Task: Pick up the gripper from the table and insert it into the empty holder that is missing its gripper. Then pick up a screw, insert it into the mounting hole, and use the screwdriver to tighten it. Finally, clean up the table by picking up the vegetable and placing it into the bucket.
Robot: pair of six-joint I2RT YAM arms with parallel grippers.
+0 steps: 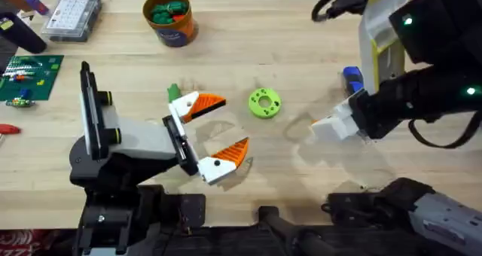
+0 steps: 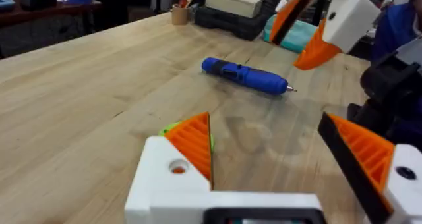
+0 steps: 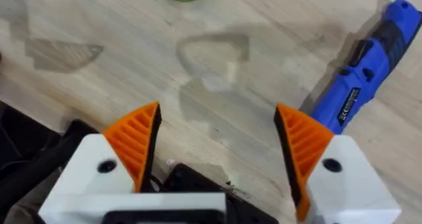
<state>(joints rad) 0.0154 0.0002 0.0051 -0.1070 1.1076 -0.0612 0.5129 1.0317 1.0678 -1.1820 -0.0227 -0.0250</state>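
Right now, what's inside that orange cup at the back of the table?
The bucket holds green pieces and one red piece, piled near its rim. Whatever lies beneath them is covered.

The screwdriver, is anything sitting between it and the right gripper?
Nothing visible. The right gripper hangs open over bare table, and the screwdriver lies just beside one finger with only wood between them.

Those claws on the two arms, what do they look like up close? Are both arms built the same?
Both look alike. The left claw has two white plastic fingers, each tipped with a wedge-shaped orange ribbed pad backed by a black strip, with a small round hole in the white part. The right claw matches it. The arms behind are black and white; the right arm carries black cables and small green lights.
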